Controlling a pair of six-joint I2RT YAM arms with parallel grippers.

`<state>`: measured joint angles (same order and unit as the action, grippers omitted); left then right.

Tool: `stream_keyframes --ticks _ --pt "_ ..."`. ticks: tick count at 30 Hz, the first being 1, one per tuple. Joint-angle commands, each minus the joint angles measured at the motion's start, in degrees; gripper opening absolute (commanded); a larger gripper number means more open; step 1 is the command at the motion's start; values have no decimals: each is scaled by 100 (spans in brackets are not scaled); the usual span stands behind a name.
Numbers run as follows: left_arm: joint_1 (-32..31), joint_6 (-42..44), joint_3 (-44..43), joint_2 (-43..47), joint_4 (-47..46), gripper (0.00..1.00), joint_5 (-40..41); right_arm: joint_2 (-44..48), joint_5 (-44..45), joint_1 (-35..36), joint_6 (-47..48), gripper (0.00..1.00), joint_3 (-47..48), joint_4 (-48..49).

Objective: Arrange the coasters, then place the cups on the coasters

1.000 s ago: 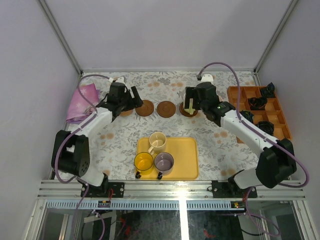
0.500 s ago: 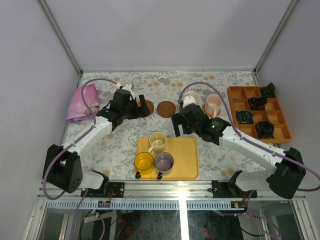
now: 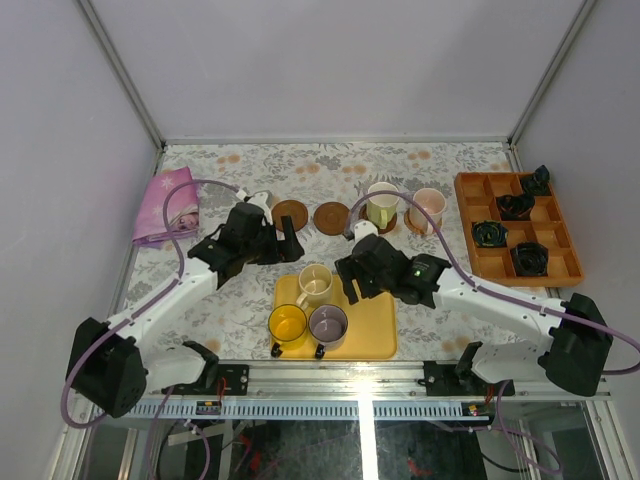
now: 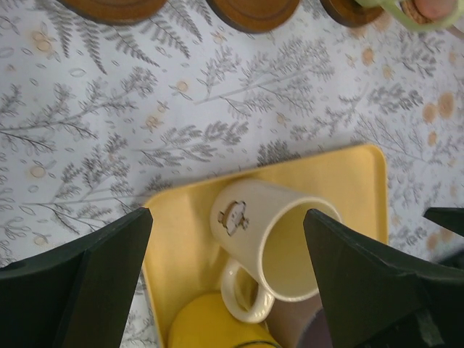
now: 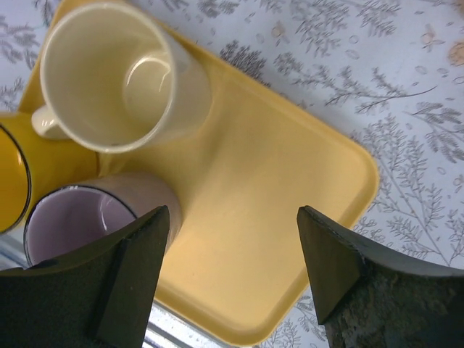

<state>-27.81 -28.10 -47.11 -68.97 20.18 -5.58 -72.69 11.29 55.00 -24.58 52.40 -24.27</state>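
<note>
Three cups stand on the yellow tray [image 3: 372, 325]: a cream cup [image 3: 314, 284], a yellow cup [image 3: 287, 325] and a purple-grey cup [image 3: 328, 324]. At the back, a pale green cup [image 3: 383, 207] and a pink cup [image 3: 428, 209] each stand on a coaster. Two bare brown coasters [image 3: 290, 214] [image 3: 331, 217] lie to their left. My left gripper [image 3: 294, 243] [image 4: 226, 217] hangs open behind and to the left of the cream cup [image 4: 272, 246], not touching it. Over the tray [image 5: 268, 203], my right gripper [image 3: 349, 284] [image 5: 232, 212] is open and empty, to the right of the purple-grey cup [image 5: 72, 217].
An orange compartment box [image 3: 560, 265] with small black objects sits at the right edge. A pink cloth [image 3: 165, 205] lies at the back left. The patterned tablecloth [image 3: 240, 290] covers the table, which white walls enclose.
The right gripper has let go of the pale green cup on its coaster and moved forward to the tray. The left gripper has moved from the coasters toward the cream cup.
</note>
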Motion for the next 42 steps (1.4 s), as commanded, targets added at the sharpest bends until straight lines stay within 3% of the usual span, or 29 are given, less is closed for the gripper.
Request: stream_keyframes --ticks 1,12,22,27,30,38,42 --pt "-252 -178 178 378 173 85 -157 224 -181 310 -131 79 -74 -110" --pt "-407 -410 148 175 -28 86 -23 379 -816 822 -237 78 -308 -259" --pt "-440 -424 123 131 -100 86 110 10 -1031 889 -189 59 -192 -266" --pt "-445 -449 155 79 -210 86 122 -145 -1041 899 -149 57 -104 -294" --pt "-444 -463 158 39 -255 86 130 -266 -1041 898 -105 49 -40 -326" --pt "-446 -425 150 -21 -290 86 169 -509 -625 903 -152 12 33 -707" --pt "-440 -425 147 -102 -340 86 169 -501 10 898 -188 8 120 -1024"
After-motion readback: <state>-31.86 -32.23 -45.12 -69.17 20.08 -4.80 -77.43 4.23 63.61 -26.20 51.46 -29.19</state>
